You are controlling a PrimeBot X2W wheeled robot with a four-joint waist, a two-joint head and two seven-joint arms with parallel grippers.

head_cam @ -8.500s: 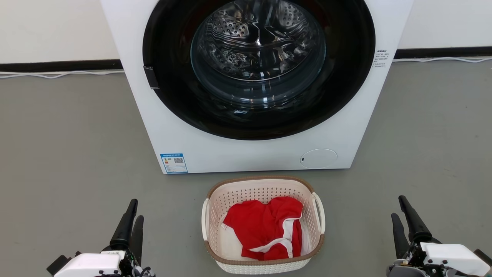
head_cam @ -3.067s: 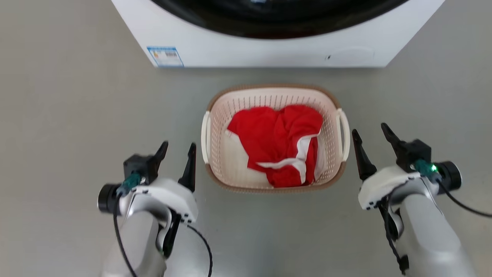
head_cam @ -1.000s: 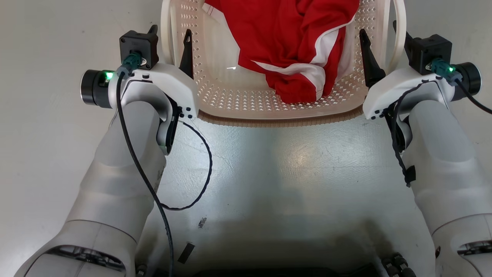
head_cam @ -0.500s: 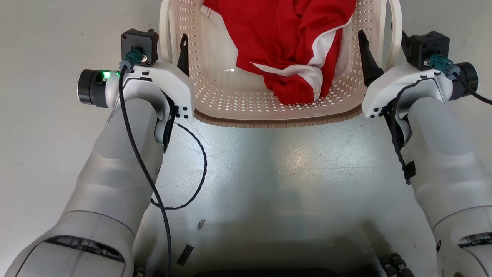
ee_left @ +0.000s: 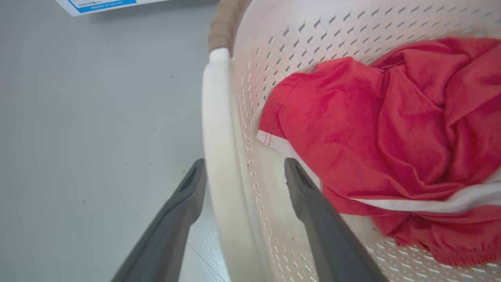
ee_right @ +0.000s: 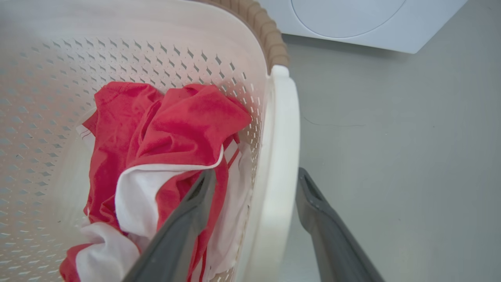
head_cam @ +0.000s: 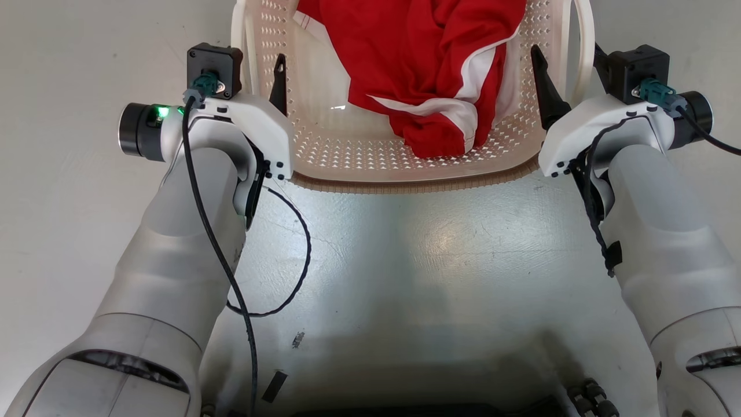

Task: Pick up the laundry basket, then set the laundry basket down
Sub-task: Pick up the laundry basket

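Note:
The cream perforated laundry basket [head_cam: 405,186] with its brown rim sits on the grey floor at the top of the head view, with a red and white garment [head_cam: 428,63] inside. My left gripper [head_cam: 249,58] is open and straddles the basket's white left handle [ee_left: 215,129], one finger outside it and one inside the wall. My right gripper [head_cam: 564,52] is open and straddles the right handle [ee_right: 280,137] the same way. In the left wrist view the left gripper [ee_left: 244,162] has gaps around the handle. The right gripper [ee_right: 256,172] stands likewise, its inner finger over the garment [ee_right: 176,129].
The white washing machine [ee_right: 352,19] stands just beyond the basket, and its blue label [ee_left: 98,3] shows at the left wrist view's top edge. Grey floor [head_cam: 417,260] spreads between my forearms and on both sides of the basket. A black cable [head_cam: 289,278] loops from my left arm.
The basket sits slightly farther left in the head view, and the picture has shifted a little. The jaws remain open around the handles.

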